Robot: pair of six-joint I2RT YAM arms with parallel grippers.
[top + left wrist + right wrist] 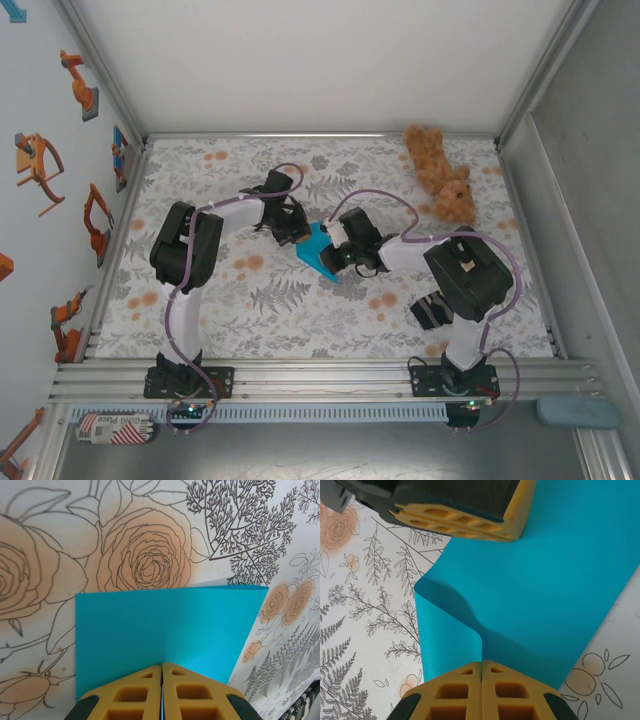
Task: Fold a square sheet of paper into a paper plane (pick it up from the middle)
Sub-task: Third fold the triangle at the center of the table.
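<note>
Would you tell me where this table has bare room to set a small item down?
Free: the far strip of flowered tablecloth left of the brown teddy bear, and the near patch between the arm bases. Crowded: the middle, where left fingers and right fingers pinch the folded cyan-blue paper sheet, and the right by the dark striped cloth.

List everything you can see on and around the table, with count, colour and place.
paper: one, cyan, folded, mid-table between the grippers
teddy: one, brown, far right corner
striped cloth: one, dark, near right, by the right arm
table cover: one, white with orange and grey flowers, over the table
stickers: several, orange, left wall
left gripper: one, yellow fingers, shut on the paper
right gripper: one, yellow fingers, shut on the paper
</note>
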